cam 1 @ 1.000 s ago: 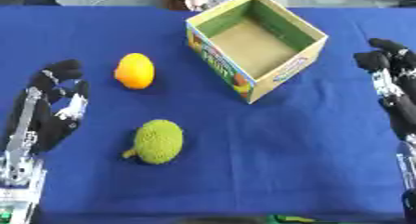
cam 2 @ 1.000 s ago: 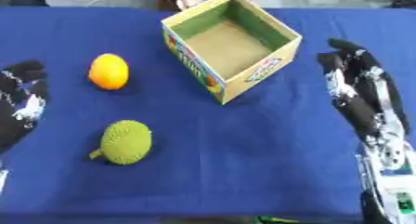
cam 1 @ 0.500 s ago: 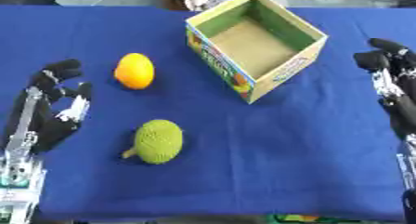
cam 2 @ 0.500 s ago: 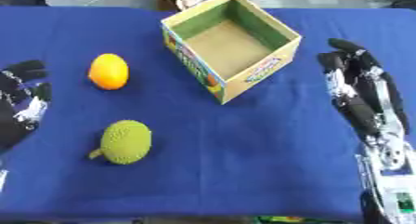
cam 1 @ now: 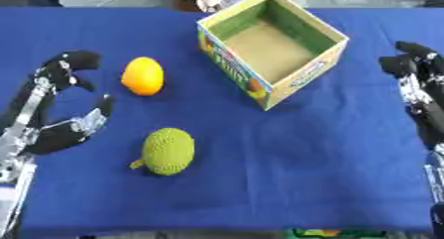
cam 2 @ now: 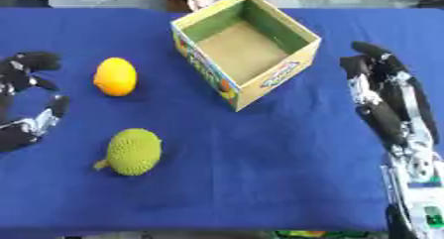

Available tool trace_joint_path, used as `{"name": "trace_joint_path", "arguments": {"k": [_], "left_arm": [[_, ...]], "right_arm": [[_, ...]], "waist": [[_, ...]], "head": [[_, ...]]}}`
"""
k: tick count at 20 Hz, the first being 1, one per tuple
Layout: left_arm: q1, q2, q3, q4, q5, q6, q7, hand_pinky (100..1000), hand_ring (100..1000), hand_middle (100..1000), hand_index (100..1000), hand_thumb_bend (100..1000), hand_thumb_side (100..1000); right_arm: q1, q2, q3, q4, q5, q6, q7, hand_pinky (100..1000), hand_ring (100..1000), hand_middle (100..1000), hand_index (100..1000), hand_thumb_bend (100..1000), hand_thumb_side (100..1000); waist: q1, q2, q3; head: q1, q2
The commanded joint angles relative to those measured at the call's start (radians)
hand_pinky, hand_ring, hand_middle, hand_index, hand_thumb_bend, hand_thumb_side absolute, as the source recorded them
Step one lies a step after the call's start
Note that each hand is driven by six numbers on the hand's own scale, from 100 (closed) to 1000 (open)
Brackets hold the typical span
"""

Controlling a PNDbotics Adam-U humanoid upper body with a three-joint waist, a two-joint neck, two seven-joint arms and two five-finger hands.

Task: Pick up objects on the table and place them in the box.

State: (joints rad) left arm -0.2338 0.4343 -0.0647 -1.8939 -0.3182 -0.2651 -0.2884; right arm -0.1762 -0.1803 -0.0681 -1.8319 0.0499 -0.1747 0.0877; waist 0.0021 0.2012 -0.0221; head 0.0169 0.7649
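We see our left hand (cam 1: 54, 115) at 9 o'clock w/ fingers and thumb spread wide, holding nothing. It sits just beside the smooth orange egg-shaped fruit (cam 1: 143, 76), prob. on its way to the green one. The bumpy green round fruit w/ short stem (cam 1: 166, 151) lies at 7 o'clock, apart from the hand.

Our right hand (cam 2: 387, 100) waits at 3 o'clock, fingers gently curled, relaxed, empty; idle, we judge.

The open-top cardboard box w/ printed sides (cam 1: 305, 75) stands at 12 o'clock on the blue cloth-covered table (cam 1: 286, 178), askew. Inside: bare brown floor, nothing in it yet. Both fruits are still out on the cloth.
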Motion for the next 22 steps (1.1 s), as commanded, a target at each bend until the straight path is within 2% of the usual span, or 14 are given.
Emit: {"name": "trace_joint_path", "arguments": {"k": [1,6,11,17,22], "left_arm": [[-0.047,0.103,-0.062,-0.023,-0.04,-0.017,-0.07,648,802,803,863,392,419],[-0.13,0.171,-0.158,0.028,-0.112,-0.024,-0.174,676,792,800,863,424,400],[-0.189,0.198,-0.235,0.094,-0.188,-0.046,-0.261,687,779,788,853,449,397],[-0.212,0.192,-0.267,0.162,-0.262,-0.069,-0.283,688,765,773,847,454,367],[-0.209,0.181,-0.283,0.195,-0.31,-0.097,-0.296,678,744,742,820,421,332]], "right_arm": [[-0.01,-0.019,0.001,-0.019,0.003,-0.001,0.004,828,777,596,817,100,516],[-0.011,-0.02,0.006,-0.017,0.002,-0.002,0.009,828,777,596,817,100,516],[-0.01,-0.022,0.009,-0.015,0.0,-0.002,0.012,828,777,596,817,100,514],[-0.012,-0.022,0.011,-0.015,-0.001,-0.003,0.014,828,777,596,817,100,514],[-0.011,-0.022,0.01,-0.014,-0.001,-0.002,0.014,828,776,596,817,100,513]], "waist": [[0.001,-0.016,-0.005],[0.003,-0.021,-0.014],[0.003,-0.022,-0.024],[0.004,-0.022,-0.025],[0.005,-0.021,-0.026]], "head": [[0.004,0.005],[0.006,0.005],[0.005,0.005],[0.001,0.005],[0.002,0.005]]}}
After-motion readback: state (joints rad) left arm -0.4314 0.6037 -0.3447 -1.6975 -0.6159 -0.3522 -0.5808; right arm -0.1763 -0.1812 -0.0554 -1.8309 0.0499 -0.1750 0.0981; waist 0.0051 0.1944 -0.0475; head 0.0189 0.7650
